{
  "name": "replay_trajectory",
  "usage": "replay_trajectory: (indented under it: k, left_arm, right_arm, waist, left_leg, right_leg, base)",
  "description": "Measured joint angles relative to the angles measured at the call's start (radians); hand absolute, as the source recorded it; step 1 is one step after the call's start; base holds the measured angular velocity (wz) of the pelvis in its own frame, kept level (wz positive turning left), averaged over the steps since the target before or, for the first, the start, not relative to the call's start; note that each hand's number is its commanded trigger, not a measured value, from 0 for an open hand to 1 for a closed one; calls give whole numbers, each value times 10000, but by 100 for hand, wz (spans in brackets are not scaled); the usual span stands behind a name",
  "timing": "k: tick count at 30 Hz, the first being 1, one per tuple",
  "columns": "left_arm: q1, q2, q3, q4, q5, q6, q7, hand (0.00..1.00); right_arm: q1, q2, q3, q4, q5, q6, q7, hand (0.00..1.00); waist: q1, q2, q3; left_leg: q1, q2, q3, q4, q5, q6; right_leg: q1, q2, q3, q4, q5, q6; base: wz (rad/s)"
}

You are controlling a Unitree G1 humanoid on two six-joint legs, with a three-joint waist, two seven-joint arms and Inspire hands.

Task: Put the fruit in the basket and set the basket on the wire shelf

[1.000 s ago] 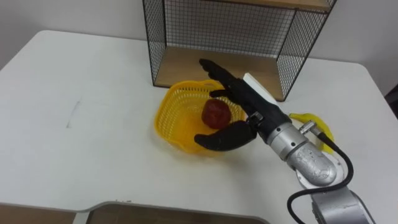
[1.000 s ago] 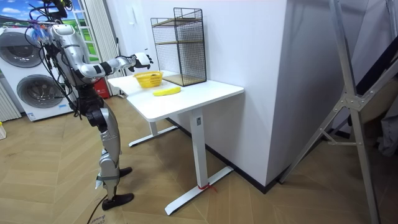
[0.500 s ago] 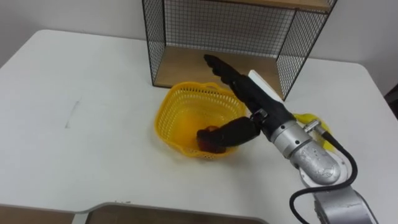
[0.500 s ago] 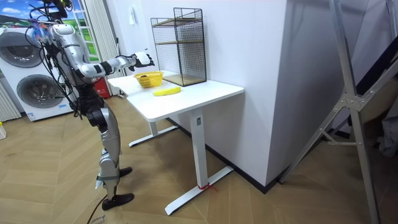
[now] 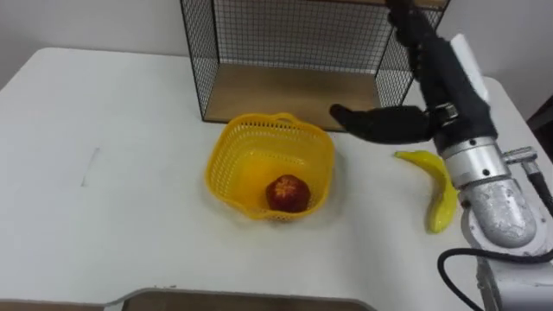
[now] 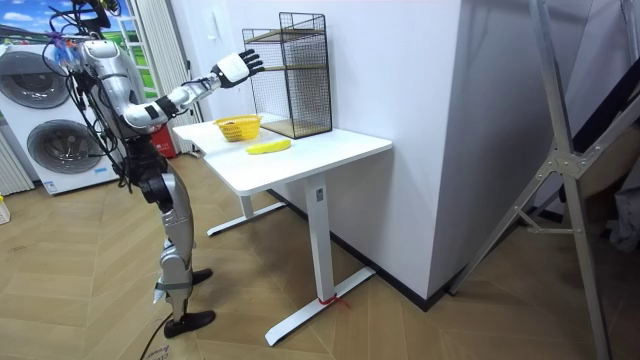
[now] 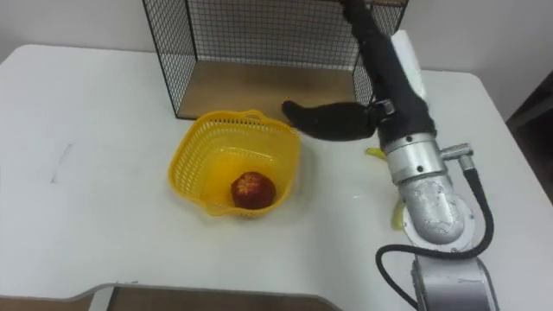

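1 red apple (image 5: 288,193) lay in the yellow basket (image 5: 233,168) in the middle of the white table (image 5: 112,173). 1 banana (image 5: 441,186) lay outside it at the right. Above, the right hand (image 5: 445,91) hung with straight fingers, holding nothing, before the wire shelf (image 5: 276,91) at the top.

White table (image 5: 95,112), yellow basket (image 5: 221,183) near its middle, banana (image 5: 444,192) at right, wire shelf (image 5: 285,92) at back

The right hand (image 5: 439,86) has black fingers (image 5: 413,30) and a white back plate. Behind it come a ribbed silver wrist, a rounded grey forearm and 1 looping black cable.
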Motion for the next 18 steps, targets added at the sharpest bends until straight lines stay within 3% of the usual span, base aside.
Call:
replay_trajectory:
  k: [6, 11, 14, 18]
  left_arm:
    - [223, 12, 248, -155, 2, 57, -68, 0]
    - [224, 11, 293, -188, 0, 210, 3, 0]
    - [201, 63, 297, -196, -3, 398, 37, 0]
    - [159, 95, 298, -194, -5, 514, 28, 0]
  right_arm:
    - [9, -292, -942, 897, -1735, -165, -1552, 0]
    - [10, -533, -1322, 2511, -1957, 53, -2581, 0]
    - [10, -536, -1313, 3184, -1963, 360, -2858, 0]
    - [8, -578, -1285, 3731, -1965, 468, -2957, 0]
  waist:
    - [-324, -84, -18]
    - [-329, -200, -22]
    - [-335, -298, -10]
    - [-297, -419, -10]
  left_leg:
    - [105, 0, 23, -29, 0, 0]
    - [207, -1, 157, -88, 5, 4]
    - [296, -8, 233, -173, 9, 10]
    - [345, -9, 229, -184, 9, 10]
  right_leg:
    - [49, -6, 5, 3, -1, 1]
    - [57, -16, 134, -19, -6, 10]
    - [72, -31, 194, -22, -15, 24]
    - [99, -31, 198, -9, -16, 26]
  base:
    - [0]
    - [-7]
    - [-8]
    - [0]
